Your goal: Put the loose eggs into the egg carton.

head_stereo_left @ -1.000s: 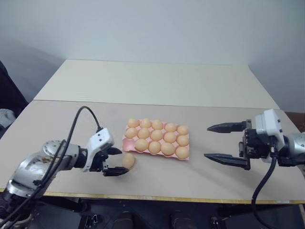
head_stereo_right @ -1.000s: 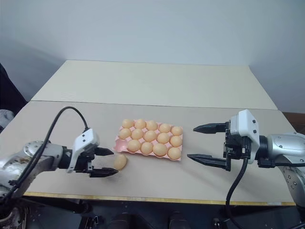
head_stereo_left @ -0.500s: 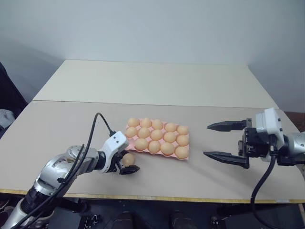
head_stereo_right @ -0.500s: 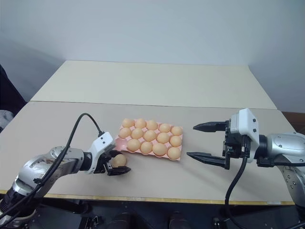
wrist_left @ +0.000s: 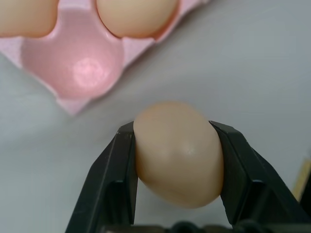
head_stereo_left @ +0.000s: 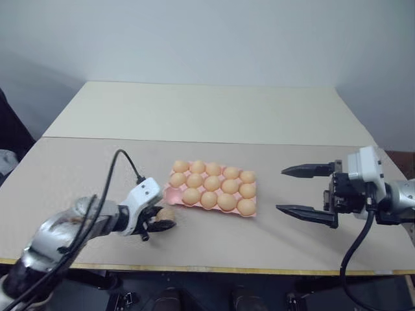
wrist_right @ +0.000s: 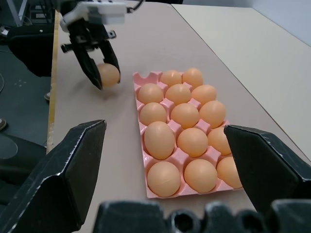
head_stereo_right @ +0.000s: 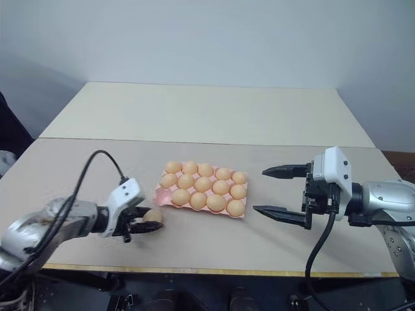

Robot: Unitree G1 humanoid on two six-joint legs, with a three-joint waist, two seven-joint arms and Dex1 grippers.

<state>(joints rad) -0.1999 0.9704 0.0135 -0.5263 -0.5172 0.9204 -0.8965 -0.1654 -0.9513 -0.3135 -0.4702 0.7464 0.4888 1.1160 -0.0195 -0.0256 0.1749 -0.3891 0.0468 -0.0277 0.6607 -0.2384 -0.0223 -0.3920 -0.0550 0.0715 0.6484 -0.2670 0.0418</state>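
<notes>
One loose egg [wrist_left: 177,153], tan-orange and oval, sits between the two black fingers of my left gripper [head_stereo_left: 162,218], which is shut on it just off the table by the carton's near-left corner. The pink egg carton [head_stereo_left: 170,192] lies mid-table and holds several eggs [head_stereo_left: 209,199]. Its near-left corner cup [wrist_left: 80,63] is empty, right beyond the held egg. My right gripper [head_stereo_left: 281,190] hovers to the right of the carton, open wide and holding nothing, pointing toward it. In the right wrist view the left gripper [wrist_right: 99,73] grips the egg [wrist_right: 108,74] beside the carton's empty cup [wrist_right: 148,77].
The grey table's front edge [head_stereo_left: 194,266] runs just under both arms. A second, paler table [head_stereo_left: 207,110] adjoins at the back. A black cable [head_stereo_left: 117,162] arches over my left forearm.
My left gripper reached around the egg lying beside the carton and shut on it, then drew slightly left with it. The right gripper has not moved.
</notes>
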